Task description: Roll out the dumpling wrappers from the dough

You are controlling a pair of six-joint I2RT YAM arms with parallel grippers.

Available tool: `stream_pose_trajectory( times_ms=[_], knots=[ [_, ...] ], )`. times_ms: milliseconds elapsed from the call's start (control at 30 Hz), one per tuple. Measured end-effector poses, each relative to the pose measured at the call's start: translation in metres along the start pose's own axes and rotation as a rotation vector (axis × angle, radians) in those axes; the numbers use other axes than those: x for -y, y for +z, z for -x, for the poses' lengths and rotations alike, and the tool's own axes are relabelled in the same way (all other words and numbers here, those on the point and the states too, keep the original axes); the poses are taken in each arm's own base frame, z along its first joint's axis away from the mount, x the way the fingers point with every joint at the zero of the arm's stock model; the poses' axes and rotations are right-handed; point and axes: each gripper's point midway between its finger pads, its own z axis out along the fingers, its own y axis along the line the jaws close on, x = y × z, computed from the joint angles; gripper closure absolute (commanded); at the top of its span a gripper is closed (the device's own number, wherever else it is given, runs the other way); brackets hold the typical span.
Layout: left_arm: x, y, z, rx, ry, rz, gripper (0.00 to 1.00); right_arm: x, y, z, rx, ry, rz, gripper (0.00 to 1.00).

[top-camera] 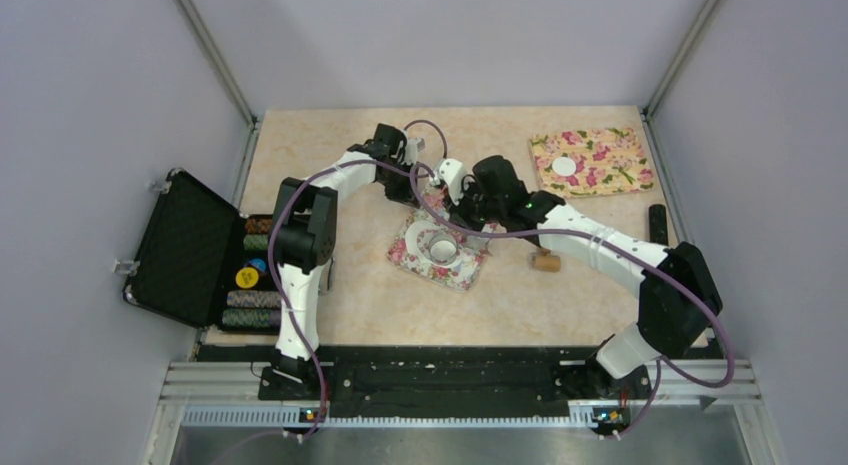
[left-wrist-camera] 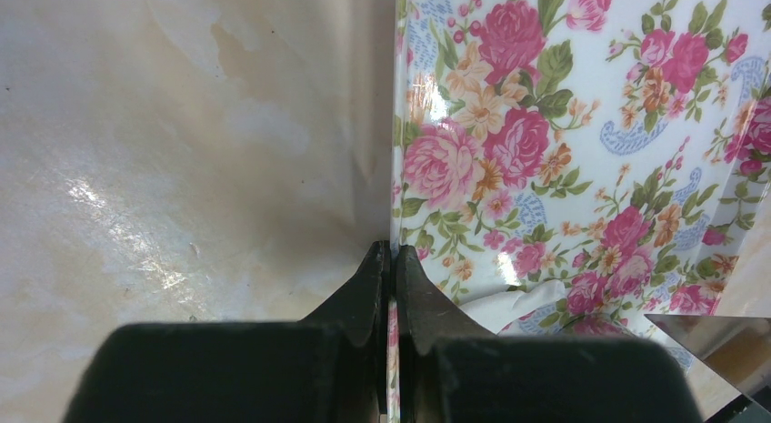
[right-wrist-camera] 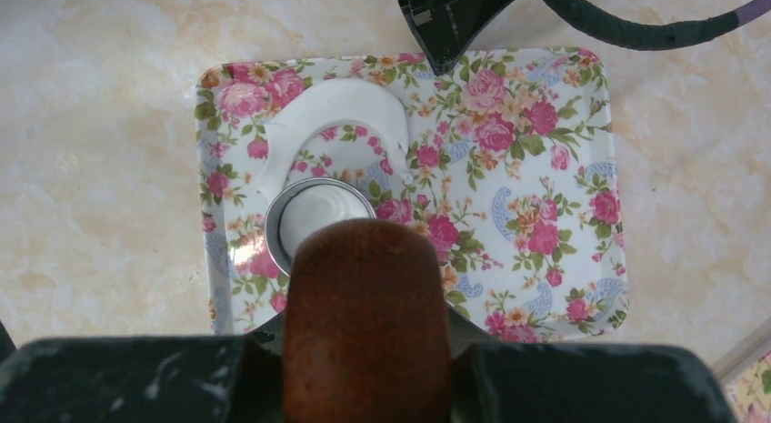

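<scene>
L pincer (left-wrist-camera: 392,259) shut on the floral mat (left-wrist-camera: 564,168) by its edge, R pincer (right-wrist-camera: 364,350) clamped on a wooden-handled scraper (right-wrist-camera: 364,287) w/ the dough (right-wrist-camera: 341,105) just ahead of its tips, past the bowl (right-wrist-camera: 272,225): if L's thin pinch slips, mat may skid & scraper clip the bowl.

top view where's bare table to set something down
Bare: the near strip between the floral tray and the black base rail; the far left corner. Crowded: at the tray, where the left gripper and right gripper meet, and beside the chip case.
</scene>
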Motion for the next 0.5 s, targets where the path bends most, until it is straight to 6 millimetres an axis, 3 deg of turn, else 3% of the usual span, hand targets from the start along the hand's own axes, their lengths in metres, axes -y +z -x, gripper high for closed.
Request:
stream_pose_trajectory(
  times_ms=[500],
  knots=[
    [0.000, 0.000, 0.000, 0.000, 0.000, 0.000, 1.00, -0.018, 0.006, -0.008, -0.045, 0.039, 0.079, 1.00]
  ],
)
